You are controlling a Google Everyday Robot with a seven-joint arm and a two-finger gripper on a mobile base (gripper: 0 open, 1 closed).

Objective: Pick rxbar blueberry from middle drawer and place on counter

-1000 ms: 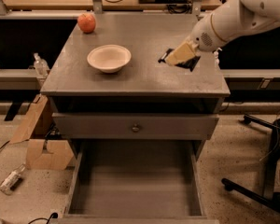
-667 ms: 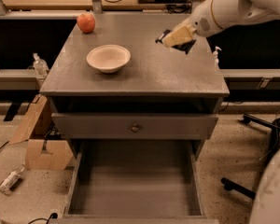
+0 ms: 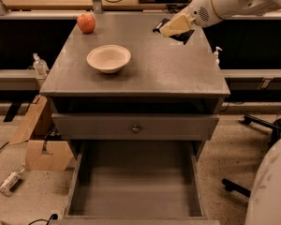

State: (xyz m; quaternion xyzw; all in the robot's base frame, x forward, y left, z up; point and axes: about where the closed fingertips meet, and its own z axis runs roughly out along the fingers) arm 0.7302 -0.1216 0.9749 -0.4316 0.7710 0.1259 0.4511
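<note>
My gripper (image 3: 167,28) hangs over the far right part of the counter (image 3: 154,74), its tan fingers opening to let go of the rxbar blueberry (image 3: 184,35). The dark wrapper sticks out on both sides of the fingers and is a little above the slab. The middle drawer (image 3: 77,182) is pulled wide open below the cabinet front; its flat grey floor shows nothing lying on it. The white arm reaches in from the upper right.
A white bowl (image 3: 108,57) sits on the counter's left half and a red apple (image 3: 86,22) at its far left corner. A shut drawer front with a knob (image 3: 136,127) is above the open drawer. A cardboard box (image 3: 37,142) and a bottle (image 3: 9,179) lie on the floor at left, a chair base (image 3: 260,123) at right.
The gripper has moved away from me and slightly left along the counter's right side, carrying the dark wrapper with it and lifting it a little.
</note>
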